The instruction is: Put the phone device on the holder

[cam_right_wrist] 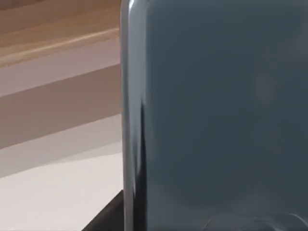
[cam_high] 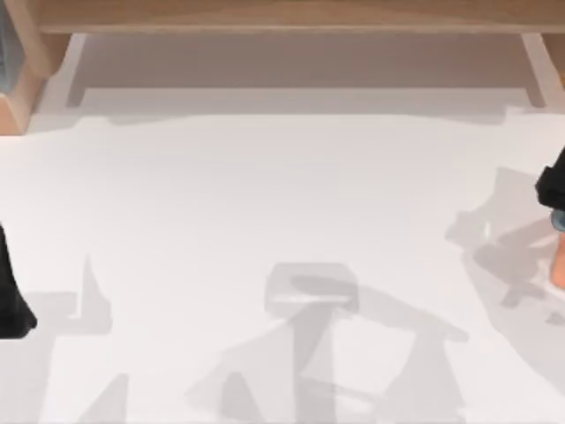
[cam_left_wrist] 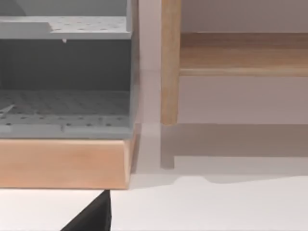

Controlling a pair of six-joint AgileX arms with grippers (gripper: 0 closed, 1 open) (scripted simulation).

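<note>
Before right wrist, phone device (cam_right_wrist: 216, 110) upright, lengthwise

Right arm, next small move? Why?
Probably move the right arm right toward the orange thing, likely the holder, at the top view's right edge: the phone device sits close before the right wrist camera. Left arm is parked at the left edge.

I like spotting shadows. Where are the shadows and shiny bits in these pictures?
Top view: grey arm-shaped shadows spread over the white table. Left wrist view: a soft shadow lies under the wooden frame. Right wrist view: the phone has a bright shiny streak down its rounded edge.
</note>
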